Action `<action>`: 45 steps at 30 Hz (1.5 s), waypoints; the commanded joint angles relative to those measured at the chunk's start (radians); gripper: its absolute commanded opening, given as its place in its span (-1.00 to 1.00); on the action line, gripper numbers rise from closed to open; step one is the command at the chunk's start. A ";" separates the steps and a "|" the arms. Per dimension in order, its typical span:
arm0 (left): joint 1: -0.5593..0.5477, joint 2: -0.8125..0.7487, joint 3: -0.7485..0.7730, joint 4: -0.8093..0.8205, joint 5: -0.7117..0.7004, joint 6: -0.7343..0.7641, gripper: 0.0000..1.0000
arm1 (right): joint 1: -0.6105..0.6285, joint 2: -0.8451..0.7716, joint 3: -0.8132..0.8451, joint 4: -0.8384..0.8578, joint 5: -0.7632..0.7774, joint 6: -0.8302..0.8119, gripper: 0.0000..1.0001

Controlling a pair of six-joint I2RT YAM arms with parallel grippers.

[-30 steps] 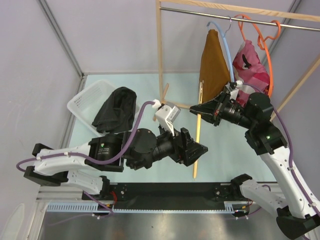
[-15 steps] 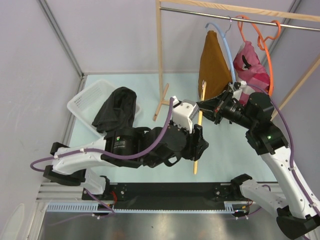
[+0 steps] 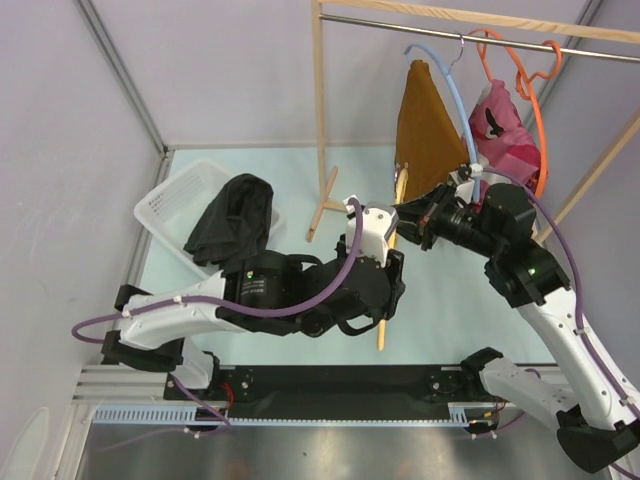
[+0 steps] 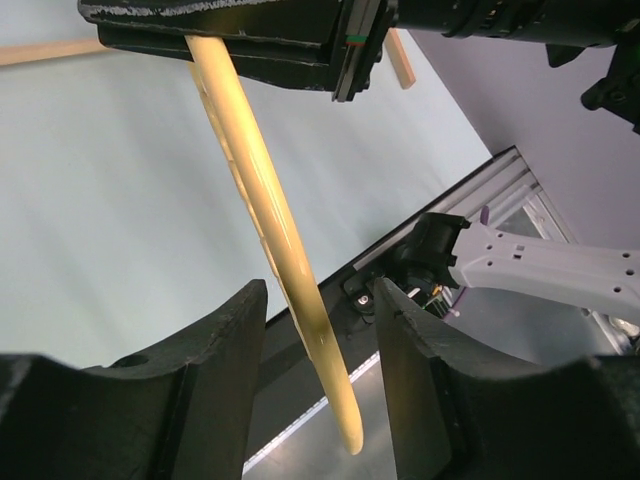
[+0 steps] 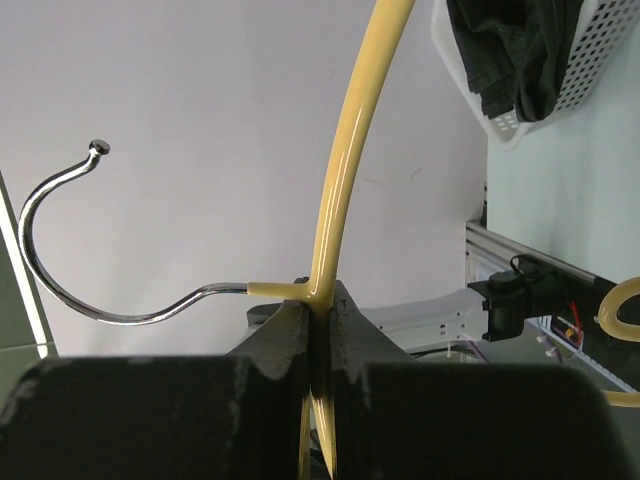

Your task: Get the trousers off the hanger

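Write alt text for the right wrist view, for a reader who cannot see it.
The right gripper is shut on the pale yellow hanger where its metal hook joins the plastic, the hook curving off to the left. At upper right, the black trousers lie draped in a white basket, off the hanger.

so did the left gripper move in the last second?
Yes: left gripper moved down a little, and now straddles the hanger, open.
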 commanded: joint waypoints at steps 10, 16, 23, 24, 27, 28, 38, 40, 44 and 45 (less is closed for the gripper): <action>0.053 -0.048 -0.058 -0.025 0.017 -0.036 -0.30 | 0.058 0.017 0.057 0.130 0.016 0.043 -1.00; 0.105 -0.058 -0.055 -0.033 0.045 -0.004 -0.99 | 0.113 0.026 0.056 0.142 0.041 0.050 -1.00; 0.198 -0.117 -0.041 -0.065 0.017 0.017 -0.99 | 0.109 0.060 0.088 0.067 -0.034 -0.070 -0.05; 0.214 -0.117 -0.026 -0.062 0.025 0.052 -0.99 | 0.106 0.063 0.096 0.021 -0.046 -0.100 0.11; 0.289 -0.104 0.042 -0.053 0.078 0.118 -1.00 | 0.089 0.081 0.180 -0.142 -0.082 -0.275 0.67; 0.330 -0.103 0.055 -0.033 0.095 0.138 -0.99 | 0.089 0.092 0.229 -0.204 -0.068 -0.326 0.79; 0.600 -0.115 0.030 0.289 0.394 0.344 -0.99 | 0.051 0.103 0.513 -0.584 -0.026 -0.690 1.00; 0.663 -0.109 0.023 0.358 0.450 0.355 -0.99 | 0.046 0.091 0.501 -0.581 -0.025 -0.681 0.99; 0.754 -0.109 -0.022 0.488 0.595 0.356 -0.99 | 0.023 0.112 0.565 -0.623 -0.011 -0.711 0.99; 0.769 -0.109 -0.033 0.539 0.615 0.353 -0.99 | 0.018 0.118 0.582 -0.636 -0.007 -0.717 0.99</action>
